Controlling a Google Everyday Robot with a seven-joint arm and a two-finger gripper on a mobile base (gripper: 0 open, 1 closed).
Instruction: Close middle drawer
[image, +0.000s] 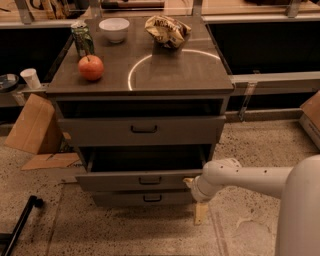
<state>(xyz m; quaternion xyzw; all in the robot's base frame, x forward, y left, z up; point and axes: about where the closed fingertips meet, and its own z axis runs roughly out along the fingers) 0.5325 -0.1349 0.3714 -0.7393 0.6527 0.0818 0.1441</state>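
The middle drawer (145, 180) is the second of three grey drawers in the cabinet. It stands partly out, and a dark strip of its inside shows above its low front and small dark handle. My gripper (194, 192) is at the end of the white arm, against the right end of that drawer's front. The top drawer (142, 130) sits slightly out above it. The lowest drawer (145, 198) shows just below.
On the cabinet top (175, 75) are an apple (91, 67), a can (82, 38), a white bowl (114, 29) and a chip bag (167, 30). A cardboard box (32, 125) and a white cup (31, 78) are to the left. A black pole (20, 225) lies on the floor.
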